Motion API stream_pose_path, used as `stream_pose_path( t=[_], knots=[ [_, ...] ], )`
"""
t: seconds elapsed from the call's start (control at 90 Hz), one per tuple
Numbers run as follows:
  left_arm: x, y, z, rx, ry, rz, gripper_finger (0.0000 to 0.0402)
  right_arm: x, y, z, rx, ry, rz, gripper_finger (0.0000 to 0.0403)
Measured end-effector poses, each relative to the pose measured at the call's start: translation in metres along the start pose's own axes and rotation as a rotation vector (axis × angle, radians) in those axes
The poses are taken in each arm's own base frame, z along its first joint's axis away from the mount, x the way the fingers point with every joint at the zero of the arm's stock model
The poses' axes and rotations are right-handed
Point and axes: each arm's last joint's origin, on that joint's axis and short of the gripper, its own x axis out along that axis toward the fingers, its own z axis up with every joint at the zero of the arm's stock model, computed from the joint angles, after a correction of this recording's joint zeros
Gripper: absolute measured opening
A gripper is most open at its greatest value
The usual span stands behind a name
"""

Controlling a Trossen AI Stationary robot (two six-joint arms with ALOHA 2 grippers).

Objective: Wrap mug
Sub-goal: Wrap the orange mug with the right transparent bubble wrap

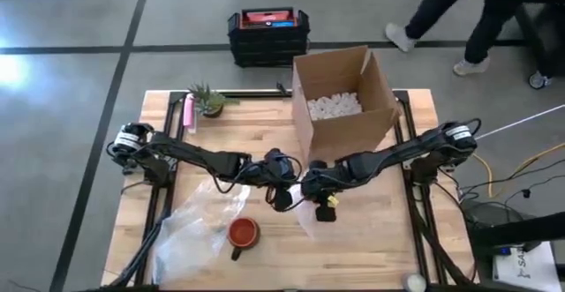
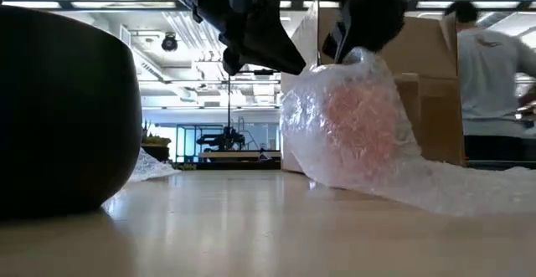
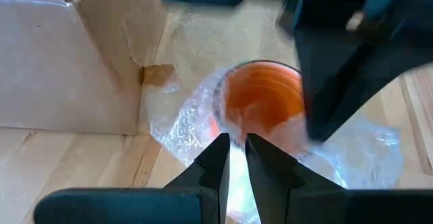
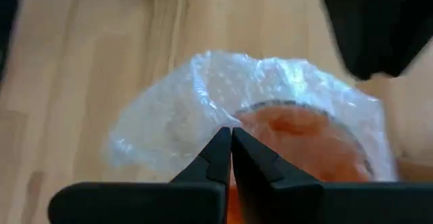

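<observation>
An orange mug stands at the table's middle, swathed in clear bubble wrap. In the high view both grippers hide it. My left gripper comes at it from the left and is shut on the wrap beside the mug's mouth. My right gripper comes from the right and is shut on the wrap over the rim. A second orange mug sits on the bare table beside another sheet of bubble wrap near the front left. My left gripper pinches bubble wrap just outside the mug's rim between its two fingers, slanting down from above and the left. The wrapped mug rests on the table. One layer or several, I cannot tell. My right gripper pinches the gathered wrap at the top of the bundle, above the mug's rim, between its fingertips. It points down from above. The bundle sits on the table, and a loose tail of wrap trails along the table to the right.
An open cardboard box with white packing fill stands just behind the grippers. A small plant and a pink thing are at the far left. A dark round shape fills the low view's left. A person walks beyond the table.
</observation>
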Motion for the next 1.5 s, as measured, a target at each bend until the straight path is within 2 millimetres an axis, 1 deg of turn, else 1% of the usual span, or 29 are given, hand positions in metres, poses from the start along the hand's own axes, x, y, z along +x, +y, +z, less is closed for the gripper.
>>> stream_pose_path(
  t=[0.122, 0.222, 0.344, 0.456, 0.578, 0.711, 0.8, 0.911, 1.011, 1.089, 1.156, 1.267, 1.344, 1.422, 1.5],
  knots=[
    [0.0, 0.0, 0.0, 0.0, 0.0, 0.0, 0.0036, 0.017, -0.005, -0.008, 0.02, 0.065, -0.04, 0.0],
    [0.0, 0.0, 0.0, 0.0, 0.0, 0.0, 0.0036, 0.028, -0.008, -0.013, 0.023, 0.1, -0.055, 0.0],
    [0.0, 0.0, 0.0, -0.001, -0.001, 0.0, 0.0036, 0.033, -0.011, -0.014, 0.02, 0.108, -0.068, 0.0],
    [0.0, 0.0, 0.001, -0.001, -0.004, -0.001, 0.0036, 0.031, -0.011, -0.011, 0.02, 0.103, -0.074, 0.0],
    [0.0, 0.0, 0.001, -0.002, -0.005, -0.001, 0.0036, 0.019, -0.009, -0.004, 0.006, 0.072, -0.066, 0.0],
    [0.0, 0.0, 0.001, -0.002, -0.005, -0.001, 0.0036, -0.01, -0.006, 0.006, 0.004, 0.022, -0.058, 0.0],
    [0.0, 0.0, 0.0, -0.003, -0.005, -0.002, 0.0036, -0.027, -0.003, 0.004, 0.015, 0.037, -0.059, 0.0],
    [0.0, -0.003, 0.001, -0.004, -0.015, -0.011, 0.0036, -0.058, 0.001, 0.0, 0.025, -0.009, -0.048, 0.0],
    [-0.001, -0.006, 0.002, -0.006, -0.038, -0.026, 0.0036, -0.077, -0.001, -0.014, 0.086, -0.001, -0.053, 0.0],
    [-0.002, -0.008, 0.003, -0.007, -0.054, -0.036, 0.0036, -0.085, -0.002, -0.031, 0.169, 0.005, -0.062, 0.0],
    [-0.002, -0.01, 0.004, -0.008, -0.061, -0.051, 0.0036, -0.087, -0.001, -0.05, 0.243, 0.018, -0.058, 0.0],
    [-0.002, -0.012, 0.004, -0.009, -0.06, -0.102, 0.0036, -0.077, 0.001, -0.087, 0.364, 0.092, -0.07, 0.0],
    [0.003, -0.014, 0.003, -0.01, -0.059, -0.154, 0.0036, -0.067, 0.0, -0.112, 0.454, 0.152, -0.099, 0.0],
    [0.012, -0.016, -0.001, -0.007, -0.052, -0.186, 0.0036, -0.056, -0.004, -0.131, 0.543, 0.204, -0.135, 0.0],
    [0.022, -0.018, -0.006, -0.005, -0.045, -0.214, 0.0036, -0.048, -0.008, -0.145, 0.597, 0.248, -0.167, 0.0006]
  ],
)
